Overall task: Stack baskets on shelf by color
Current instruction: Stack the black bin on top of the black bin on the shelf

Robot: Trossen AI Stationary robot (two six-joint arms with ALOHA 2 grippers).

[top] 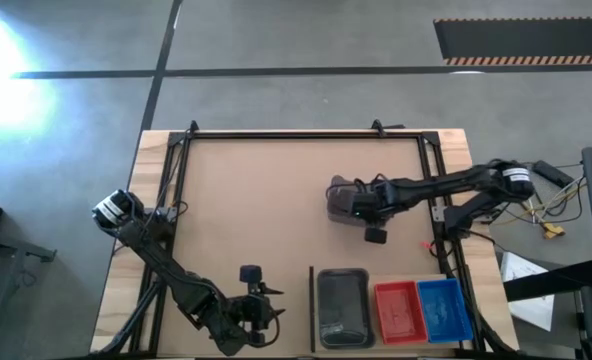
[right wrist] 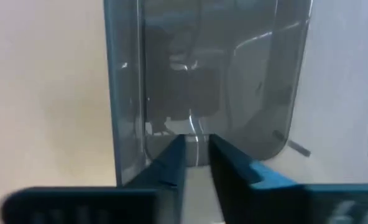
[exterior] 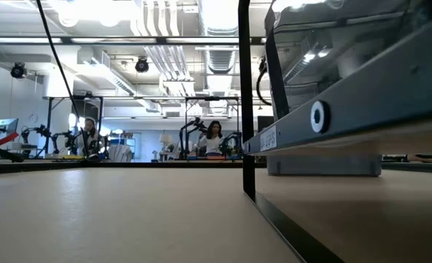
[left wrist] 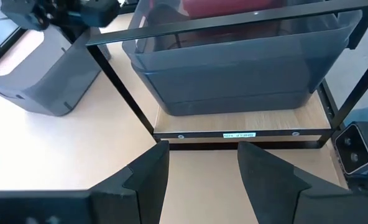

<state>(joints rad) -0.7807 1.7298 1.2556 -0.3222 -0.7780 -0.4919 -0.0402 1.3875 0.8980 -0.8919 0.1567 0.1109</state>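
Right of the middle of the high view, the right gripper (top: 348,203) sits at a grey basket (top: 342,200) on the table (top: 246,200). Its wrist view shows the two fingers (right wrist: 171,163) close together over the basket's rim (right wrist: 196,140), with a thin gap, pinching it.

Down at the bottom, left of the middle, the left gripper (top: 266,312) waits with its fingers (left wrist: 148,176) spread and nothing between them.

At the bottom right lies the shelf (top: 416,345). On it sit another grey basket (top: 342,306), a red basket (top: 397,310) and a blue basket (top: 443,308), side by side. I cannot tell if anything is inside them.

The left wrist view and the low view show the shelf's grey basket (left wrist: 240,62) from the side. Only the low view shows people (exterior: 214,135) far back in the room.
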